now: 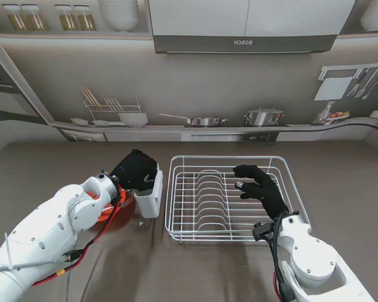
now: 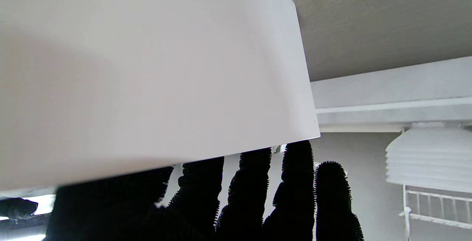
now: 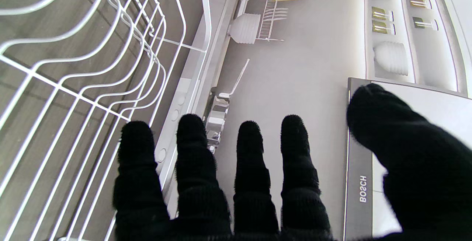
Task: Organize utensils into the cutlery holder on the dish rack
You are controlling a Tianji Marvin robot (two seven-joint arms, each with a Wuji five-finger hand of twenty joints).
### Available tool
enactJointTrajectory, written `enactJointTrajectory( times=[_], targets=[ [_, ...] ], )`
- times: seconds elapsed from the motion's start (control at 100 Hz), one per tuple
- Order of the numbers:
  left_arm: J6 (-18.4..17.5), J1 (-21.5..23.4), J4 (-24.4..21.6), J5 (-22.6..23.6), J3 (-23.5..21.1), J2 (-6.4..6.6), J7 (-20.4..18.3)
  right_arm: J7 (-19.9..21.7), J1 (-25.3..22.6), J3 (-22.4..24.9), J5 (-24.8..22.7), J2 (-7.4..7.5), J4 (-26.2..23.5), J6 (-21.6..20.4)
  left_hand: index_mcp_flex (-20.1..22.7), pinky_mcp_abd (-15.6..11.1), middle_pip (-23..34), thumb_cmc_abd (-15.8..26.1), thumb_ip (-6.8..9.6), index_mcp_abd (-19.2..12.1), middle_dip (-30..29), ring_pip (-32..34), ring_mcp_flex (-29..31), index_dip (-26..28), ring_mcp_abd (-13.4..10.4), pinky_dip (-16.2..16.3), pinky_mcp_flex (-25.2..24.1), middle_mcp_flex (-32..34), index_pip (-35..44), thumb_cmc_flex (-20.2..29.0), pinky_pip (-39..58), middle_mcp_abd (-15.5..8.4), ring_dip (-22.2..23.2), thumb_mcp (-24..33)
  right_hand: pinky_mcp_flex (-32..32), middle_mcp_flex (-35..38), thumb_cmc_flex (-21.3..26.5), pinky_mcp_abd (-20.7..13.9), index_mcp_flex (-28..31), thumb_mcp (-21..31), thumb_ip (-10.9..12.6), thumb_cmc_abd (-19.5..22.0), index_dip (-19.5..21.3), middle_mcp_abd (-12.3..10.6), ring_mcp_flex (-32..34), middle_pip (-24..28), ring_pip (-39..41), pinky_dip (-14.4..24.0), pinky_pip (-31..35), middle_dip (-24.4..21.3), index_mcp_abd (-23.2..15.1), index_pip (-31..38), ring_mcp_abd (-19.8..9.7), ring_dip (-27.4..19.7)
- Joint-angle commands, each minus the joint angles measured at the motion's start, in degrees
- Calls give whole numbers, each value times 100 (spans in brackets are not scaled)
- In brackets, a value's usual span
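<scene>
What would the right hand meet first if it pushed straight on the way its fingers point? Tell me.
Probably nothing soon: the right hand hovers open over the dish rack, fingers aimed toward its far rim and the backdrop wall beyond. Its height is unclear, so the rim could be hit.

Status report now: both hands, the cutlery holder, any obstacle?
Left hand at white cutlery holder, grasp unclear. Right hand open over dish rack. Holder beside the rack's left side, attachment unclear. No utensils seen, nothing blocking.

light: even, soft, dim | shadows: faint | left wrist view: near white surface blurred

Grey table (image 1: 340, 170) (perhaps wood-grained), backdrop (image 1: 195, 82)
</scene>
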Motion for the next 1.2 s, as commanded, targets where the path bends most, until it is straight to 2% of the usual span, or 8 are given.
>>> enactJointTrajectory(
  times=[0.0,0.48,0.87,1.19],
  targets=[
    [-32,-139,-36,-41,17,-82,-31,72,-15,-19,10,-27,4,-6,62,-44,46,152,-2,-102,83,112,64,176,-17,-59,-46,58,446,28,123,-55,93,381,42,67,-204,45,17,-43,6,88,-68,-5,118,-54,-13,99,-59,-43,-24,14,-40,101],
    [-9,-556,313,-289,531,-171,37,61,3,-16,20,-31,26,-9,62,-45,39,148,3,-134,90,108,97,148,-32,-72,-44,89,428,31,124,-69,93,340,41,63,-204,39,19,-46,7,92,-68,28,121,-58,-11,97,-58,-45,-20,15,-37,102],
    [13,-602,421,-338,721,-188,55,69,11,-17,32,-31,34,-7,67,-51,46,144,2,-164,99,106,106,132,-33,-78,-31,109,430,29,126,-77,96,335,36,66,-208,41,20,-45,6,88,-69,20,122,-58,-12,95,-61,-44,-16,13,-37,103],
    [25,-459,382,-261,707,-170,124,74,11,-25,38,-31,37,-3,65,-52,45,136,-13,-169,93,112,118,103,-30,-86,-27,113,417,33,135,-78,97,323,41,88,-206,40,16,-44,8,105,-72,38,127,-61,-12,94,-59,-46,-8,7,-35,103]
  ],
)
